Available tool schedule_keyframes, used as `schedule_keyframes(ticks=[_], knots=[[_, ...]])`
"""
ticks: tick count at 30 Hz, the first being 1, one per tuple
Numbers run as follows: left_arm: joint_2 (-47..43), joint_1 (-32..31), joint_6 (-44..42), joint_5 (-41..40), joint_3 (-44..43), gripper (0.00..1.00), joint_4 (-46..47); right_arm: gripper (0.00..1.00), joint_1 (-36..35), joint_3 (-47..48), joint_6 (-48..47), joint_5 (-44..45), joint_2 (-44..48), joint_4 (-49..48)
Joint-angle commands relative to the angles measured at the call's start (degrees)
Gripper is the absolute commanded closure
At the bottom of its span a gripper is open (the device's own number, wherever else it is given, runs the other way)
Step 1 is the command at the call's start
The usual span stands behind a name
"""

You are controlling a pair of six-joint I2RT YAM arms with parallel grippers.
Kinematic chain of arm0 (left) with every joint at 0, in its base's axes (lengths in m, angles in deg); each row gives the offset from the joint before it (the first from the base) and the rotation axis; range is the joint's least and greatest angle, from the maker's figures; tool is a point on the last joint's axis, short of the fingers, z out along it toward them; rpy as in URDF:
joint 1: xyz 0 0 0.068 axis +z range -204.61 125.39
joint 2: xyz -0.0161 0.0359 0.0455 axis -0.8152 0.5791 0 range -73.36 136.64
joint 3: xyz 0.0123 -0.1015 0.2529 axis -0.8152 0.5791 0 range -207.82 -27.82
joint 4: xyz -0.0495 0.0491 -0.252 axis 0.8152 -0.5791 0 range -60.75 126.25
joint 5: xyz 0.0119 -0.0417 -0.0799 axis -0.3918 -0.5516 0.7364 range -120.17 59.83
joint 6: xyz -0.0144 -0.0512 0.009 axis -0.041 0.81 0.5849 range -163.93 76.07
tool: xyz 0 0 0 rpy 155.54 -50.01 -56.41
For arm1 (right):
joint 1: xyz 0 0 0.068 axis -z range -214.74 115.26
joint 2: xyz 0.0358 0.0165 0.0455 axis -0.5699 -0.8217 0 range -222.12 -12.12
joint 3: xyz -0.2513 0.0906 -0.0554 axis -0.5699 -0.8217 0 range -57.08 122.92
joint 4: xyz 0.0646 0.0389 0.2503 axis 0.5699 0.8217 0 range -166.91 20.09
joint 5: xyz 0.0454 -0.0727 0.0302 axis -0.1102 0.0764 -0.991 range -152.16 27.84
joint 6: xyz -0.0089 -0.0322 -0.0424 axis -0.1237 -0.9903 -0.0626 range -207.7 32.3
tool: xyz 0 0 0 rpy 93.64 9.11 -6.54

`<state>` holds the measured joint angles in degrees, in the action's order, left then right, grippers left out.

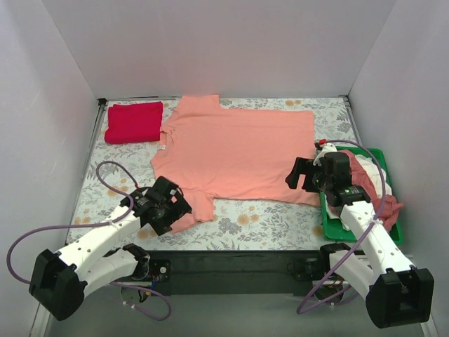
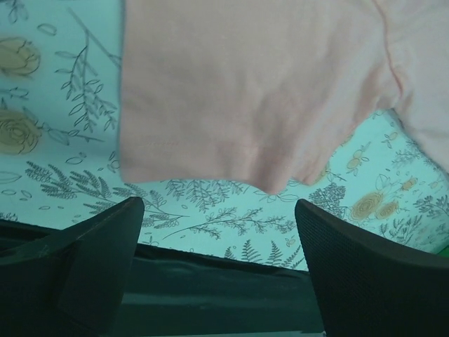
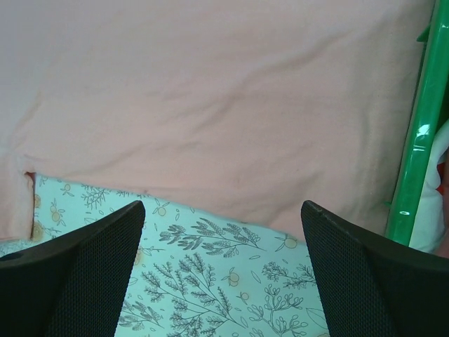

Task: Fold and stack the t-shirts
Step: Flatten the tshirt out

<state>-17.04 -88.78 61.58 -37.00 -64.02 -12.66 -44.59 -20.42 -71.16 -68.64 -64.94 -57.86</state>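
Note:
A salmon-pink t-shirt (image 1: 238,147) lies spread flat on the floral cloth, collar to the left. A folded red t-shirt (image 1: 133,121) lies at the far left corner. My left gripper (image 1: 172,205) is open and empty, just off the near sleeve (image 2: 245,105), which fills the upper part of the left wrist view. My right gripper (image 1: 300,173) is open and empty at the shirt's near right hem (image 3: 210,119). More crumpled shirts (image 1: 375,184) sit in the green bin.
The green bin (image 1: 328,223) stands at the right edge; its rim (image 3: 414,147) shows in the right wrist view. The floral cloth (image 1: 266,221) covers the table. White walls enclose three sides. The table's dark front edge (image 2: 210,281) lies below the left fingers.

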Motion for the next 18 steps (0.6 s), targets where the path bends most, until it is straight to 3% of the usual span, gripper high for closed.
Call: schedule_keyframes(ticks=[1,7,11,18], knots=[[-1.21,-0.45,7.16,0.51,2.54,0.13,-2.68,0.02,-0.26,-1.16,0.60,-1.08,0.43,-1.82],[3.44,-0.46,9.79,-3.62,1.49,0.15,-6.99,0.02,-0.35,-2.30,0.25,-1.08,0.52,-1.65],[6.00,-0.46,9.62,-3.63,2.54,0.22,-4.10,0.02,-0.26,-2.21,0.08,-0.64,0.52,-1.56],[11.44,-0.45,9.45,-3.80,4.30,0.44,-0.14,0.02,-0.17,-2.12,-0.28,0.33,0.79,-0.85]])
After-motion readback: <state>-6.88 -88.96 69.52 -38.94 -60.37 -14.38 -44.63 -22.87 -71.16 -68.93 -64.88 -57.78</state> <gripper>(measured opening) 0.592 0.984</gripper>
